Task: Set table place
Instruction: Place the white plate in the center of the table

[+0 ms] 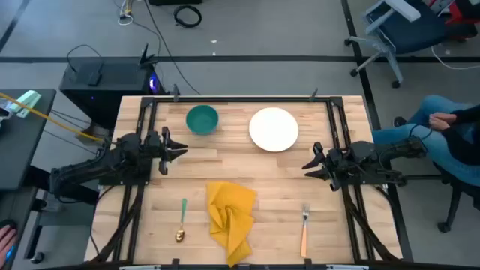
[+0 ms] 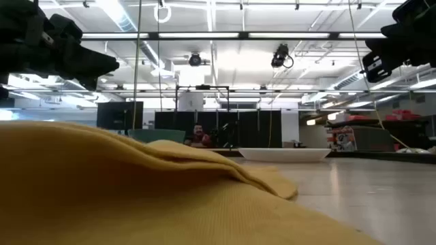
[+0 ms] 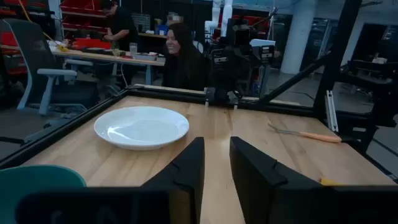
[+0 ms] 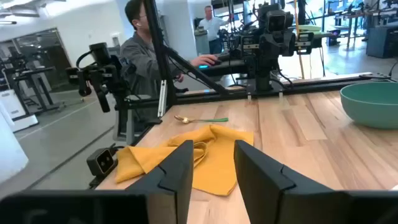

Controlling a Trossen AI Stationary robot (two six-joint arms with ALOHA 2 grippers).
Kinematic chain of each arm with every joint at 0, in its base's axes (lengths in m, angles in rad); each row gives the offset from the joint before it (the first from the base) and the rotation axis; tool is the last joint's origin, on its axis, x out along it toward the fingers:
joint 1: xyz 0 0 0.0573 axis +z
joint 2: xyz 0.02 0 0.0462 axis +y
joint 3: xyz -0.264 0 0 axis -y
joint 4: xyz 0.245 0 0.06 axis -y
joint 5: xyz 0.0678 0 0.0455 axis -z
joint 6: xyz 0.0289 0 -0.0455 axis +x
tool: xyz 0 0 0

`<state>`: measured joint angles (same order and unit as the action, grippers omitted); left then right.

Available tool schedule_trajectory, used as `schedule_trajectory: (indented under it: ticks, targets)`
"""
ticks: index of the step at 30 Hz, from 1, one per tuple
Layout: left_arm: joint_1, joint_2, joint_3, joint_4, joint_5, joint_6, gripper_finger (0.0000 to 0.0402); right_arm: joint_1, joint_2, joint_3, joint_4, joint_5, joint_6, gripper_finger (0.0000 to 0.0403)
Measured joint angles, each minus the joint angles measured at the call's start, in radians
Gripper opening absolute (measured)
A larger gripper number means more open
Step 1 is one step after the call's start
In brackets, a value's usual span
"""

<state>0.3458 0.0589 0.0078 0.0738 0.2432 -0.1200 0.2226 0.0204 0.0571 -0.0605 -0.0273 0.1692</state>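
From above, our left hand (image 1: 182, 151) and right hand (image 1: 307, 163) hover empty, fingers narrowly parted, over the surface (image 1: 240, 176). The plate (image 1: 274, 129) lies nearer the right hand. Left wrist: plate ahead to the left. Right wrist: napkin (image 4: 186, 158) ahead.

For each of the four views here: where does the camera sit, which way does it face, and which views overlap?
High: overhead, straight down on the table; left gripper and right gripper both show, parted.
Low: at tabletop height behind the yellow napkin, facing the room; arms above.
Left wrist: past its own fingers toward the white plate and fork.
Right wrist: past its fingers toward the napkin, spoon and teal bowl.
Shared: high and low both show plate and napkin.
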Motion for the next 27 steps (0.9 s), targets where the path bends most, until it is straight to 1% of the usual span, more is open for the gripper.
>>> schedule_trajectory:
  ticks: [8,17,27]
  targets:
    - [0.0,0.0,0.0,0.0,0.0,0.0,0.0091,0.0,0.0,0.0,0.0,0.0,0.0,0.0124]
    - [0.0,0.0,0.0,0.0,0.0,0.0,0.0083,0.0,0.0,0.0,0.0,0.0,0.0,0.0124]
    - [0.0,0.0,0.0,0.0,0.0,0.0,0.0091,0.0,0.0,0.0,0.0,0.0,0.0,0.0124]
